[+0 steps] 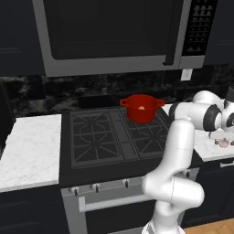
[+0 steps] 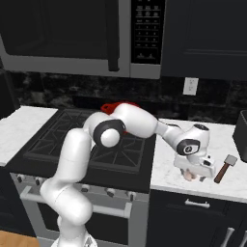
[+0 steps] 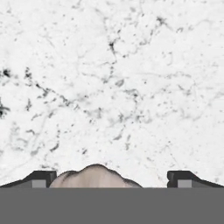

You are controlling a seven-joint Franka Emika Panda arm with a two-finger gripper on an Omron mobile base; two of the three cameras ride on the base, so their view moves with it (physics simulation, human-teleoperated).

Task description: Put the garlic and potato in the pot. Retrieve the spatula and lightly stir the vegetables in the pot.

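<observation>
Hovering wide open, gripper (image 3: 112, 178) straddling pale garlic (image 3: 95, 176) on marble counter (image 3: 109, 87), fingertips apart from it, nothing held.

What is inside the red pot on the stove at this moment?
In the left base view the pot holds one small pale piece, likely the potato, resting low inside. The near wall covers the rest of the bottom, so anything else in there cannot be seen.

- Pot (image 1: 141, 109) on stove (image 1: 109, 137), back right burner.
- Garlic (image 2: 189, 176) on counter (image 2: 169, 173) right of stove, between gripper (image 3: 112, 178) tips.
- Spatula (image 2: 225, 168) just right of garlic.
</observation>
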